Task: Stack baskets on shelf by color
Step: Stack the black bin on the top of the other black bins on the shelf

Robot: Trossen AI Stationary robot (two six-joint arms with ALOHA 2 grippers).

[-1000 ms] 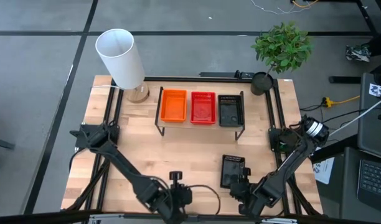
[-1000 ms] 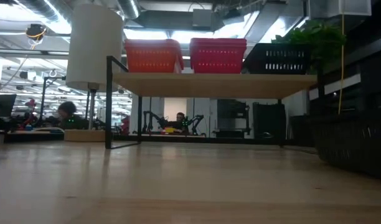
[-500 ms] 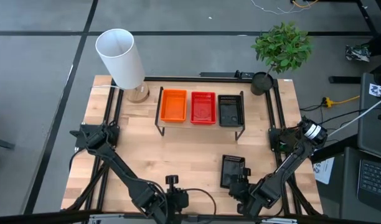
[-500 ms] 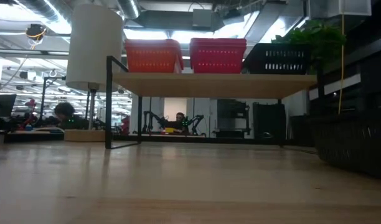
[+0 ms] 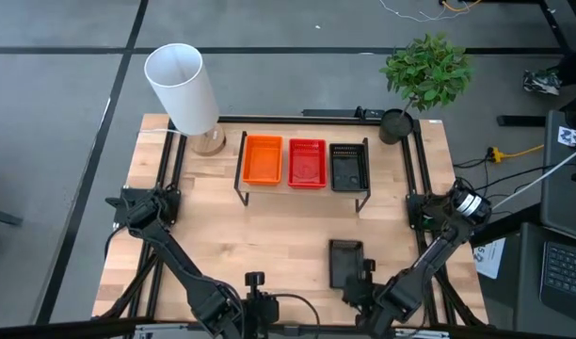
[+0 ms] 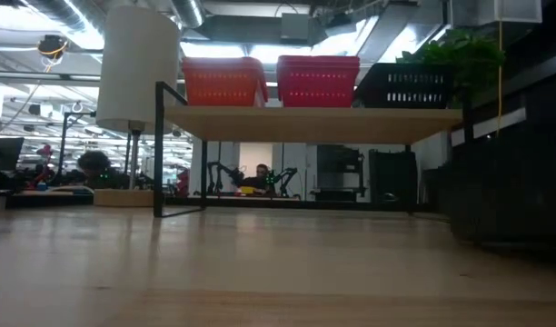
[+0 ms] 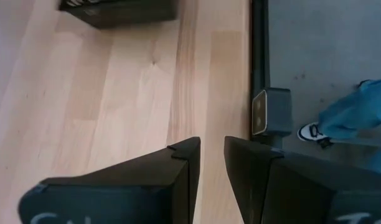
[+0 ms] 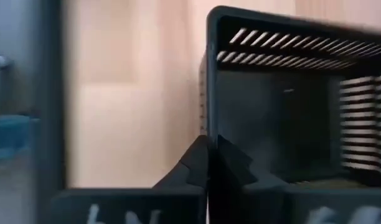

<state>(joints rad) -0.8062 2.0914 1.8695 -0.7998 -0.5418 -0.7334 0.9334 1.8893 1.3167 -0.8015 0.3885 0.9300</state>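
Note:
On the shelf (image 6: 314, 123) stand orange baskets (image 5: 262, 159), red baskets (image 5: 307, 162) and a black basket (image 5: 349, 167), side by side on the plank. One more black basket (image 5: 345, 259) is on the table's near right part, and it fills the right side of the low view (image 6: 514, 200). My right gripper (image 5: 360, 285) is at that basket's near end, shut on it. My left gripper (image 5: 251, 303) hangs at the near edge left of it, with a narrow gap between its fingers (image 7: 212, 168), holding nothing. My right gripper (image 8: 209, 158) pinches the black basket's side wall (image 8: 206, 115) at its near end. One finger is inside the basket and one outside. The fingers come from the table's right side. Whether the basket's bottom is off the table, I cannot tell.
A white lamp (image 5: 183, 87) stands at the far left corner and a potted plant (image 5: 424, 71) at the far right. Black frame rails (image 5: 416, 179) run along the table's sides. Bare wood lies between shelf and grippers. A person's shoe (image 7: 312, 132) shows beyond the near edge.
My right gripper has drawn the black basket a little toward the table's left and near edge; in the low view its dark bulk now reaches further left. My left gripper has pulled back toward the near edge.

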